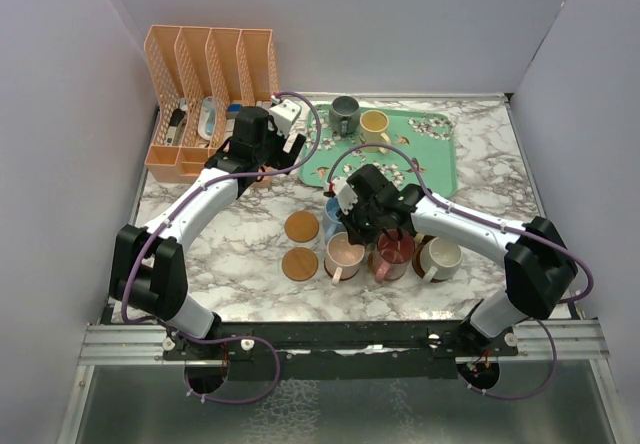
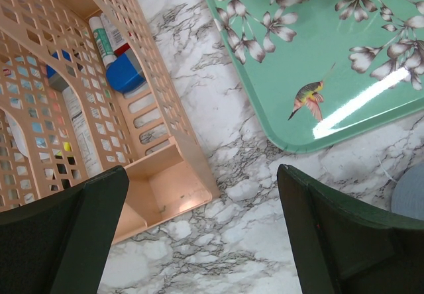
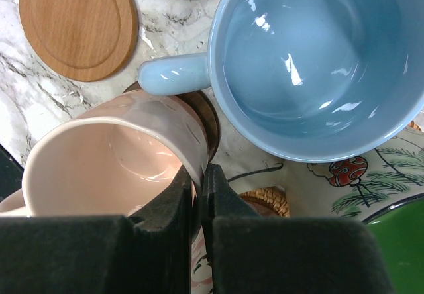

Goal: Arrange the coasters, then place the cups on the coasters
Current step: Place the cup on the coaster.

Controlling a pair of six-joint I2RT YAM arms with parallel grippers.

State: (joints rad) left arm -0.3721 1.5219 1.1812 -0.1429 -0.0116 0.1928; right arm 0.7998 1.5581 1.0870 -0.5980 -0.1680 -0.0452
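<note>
My right gripper [image 3: 199,175] is shut on the far rim of the pink cup [image 3: 99,168], which sits tilted over a dark coaster [image 3: 209,118]. The blue cup [image 3: 318,62] stands just beyond it. Two bare wooden coasters [image 1: 301,227] [image 1: 299,263] lie left of the cups. From above, the pink cup [image 1: 343,256], a dark red cup [image 1: 392,254] and a cream-white cup [image 1: 440,257] form a front row. A grey cup [image 1: 346,114] and a yellow cup [image 1: 374,124] stand on the teal tray [image 1: 440,164]. My left gripper [image 2: 202,241] hangs open over bare marble with nothing between its fingers.
An orange mesh organiser [image 1: 205,84] holding small items stands at the back left, its front corner [image 2: 179,181] close to my left gripper. The teal floral tray's corner [image 2: 298,135] lies just right of that. A woven mat edge [image 3: 268,198] shows by my right fingers.
</note>
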